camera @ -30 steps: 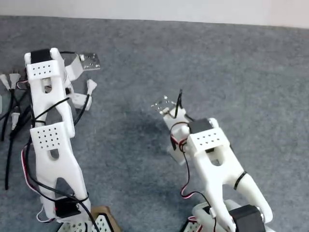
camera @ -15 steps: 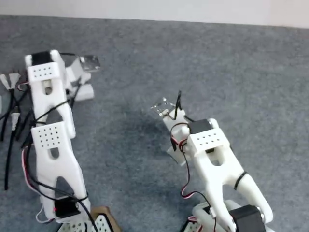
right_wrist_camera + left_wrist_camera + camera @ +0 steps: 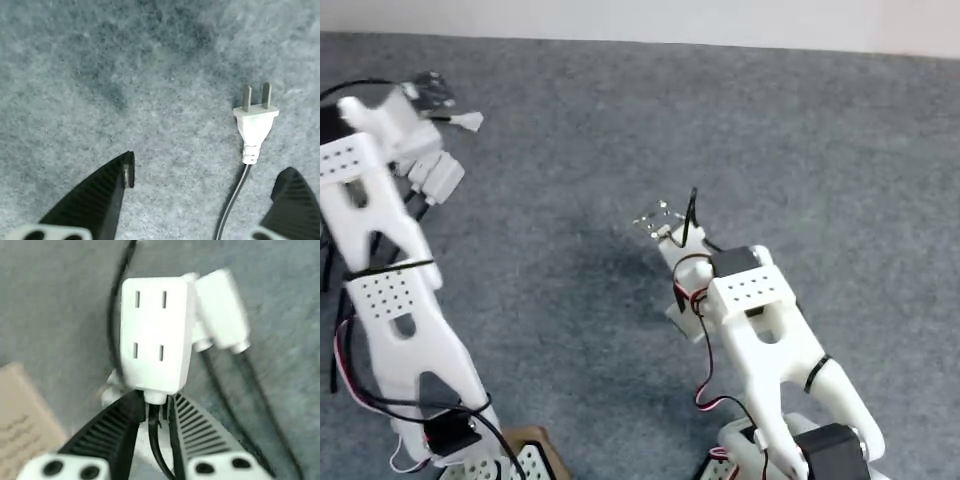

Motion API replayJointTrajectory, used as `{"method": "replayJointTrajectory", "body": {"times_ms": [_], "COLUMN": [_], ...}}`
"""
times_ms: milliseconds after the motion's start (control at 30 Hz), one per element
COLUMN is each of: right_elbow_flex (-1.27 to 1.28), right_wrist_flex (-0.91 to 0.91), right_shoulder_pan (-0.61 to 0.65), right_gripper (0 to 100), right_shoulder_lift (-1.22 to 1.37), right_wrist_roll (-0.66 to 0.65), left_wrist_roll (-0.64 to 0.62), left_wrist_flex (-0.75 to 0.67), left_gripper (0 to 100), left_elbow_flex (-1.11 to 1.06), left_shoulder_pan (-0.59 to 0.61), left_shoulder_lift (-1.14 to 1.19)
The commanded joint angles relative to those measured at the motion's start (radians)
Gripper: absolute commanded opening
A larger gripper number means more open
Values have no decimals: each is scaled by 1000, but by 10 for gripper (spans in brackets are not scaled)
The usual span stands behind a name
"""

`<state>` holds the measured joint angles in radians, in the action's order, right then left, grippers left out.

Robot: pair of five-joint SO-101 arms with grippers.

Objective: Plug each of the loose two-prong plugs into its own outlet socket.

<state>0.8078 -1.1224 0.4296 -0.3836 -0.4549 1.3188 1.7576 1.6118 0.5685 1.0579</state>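
Grey carpet [image 3: 55, 305], cardboard [image 3: 20, 425] behind outlet block [image 3: 155, 335]

Reads as a robotics lab or hobby test bench, not a lived-in room. The table [image 3: 840, 130] is covered edge to edge in grey felt-like matting, with a plain pale wall [image 3: 720, 18] along its far side. The left arm [image 3: 395, 310] and right arm [image 3: 760, 320] are white printed plastic, with bare red and black servo leads [image 3: 698, 300] running outside the shells. A cardboard box [image 3: 22, 410] corner lies just beside the left jaws. The same grey matting lies under the right jaws.
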Motion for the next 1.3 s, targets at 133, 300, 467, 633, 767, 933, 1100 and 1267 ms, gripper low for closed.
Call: {"method": "replayJointTrajectory", "body": {"times_ms": [133, 300, 467, 633, 767, 933, 1100, 1267], "right_elbow_flex": [-13, -12, -5, -5, -4, -4, -7, -10], "right_wrist_flex": [-8, -8, -8, -8, -8, -31, -44, -65], "right_shoulder_pan": [-39, -154, -228, -249, -249, -262, -312, -326], "right_gripper": [418, 418, 418, 418, 418, 418, 418, 418], "right_shoulder_lift": [-41, -41, -38, -31, -31, -31, -31, -31], "right_wrist_roll": [123, 227, 230, 206, 115, 25, -72, -110], "left_wrist_roll": [-69, -112, -135, -137, -167, -230, -230, -232], "left_wrist_flex": [11, 11, 11, 3, -2, -110, -169, -175], "left_gripper": [5, 5, 5, 5, 5, 5, 5, 5], "left_elbow_flex": [-13, -213, -662, -1087, -1234, -1362, -1449, -1445], "left_shoulder_pan": [2, -67, -232, -466, -625, -766, -823, -825], "left_shoulder_lift": [-219, -383, -576, -687, -693, -691, -630, -464]}}
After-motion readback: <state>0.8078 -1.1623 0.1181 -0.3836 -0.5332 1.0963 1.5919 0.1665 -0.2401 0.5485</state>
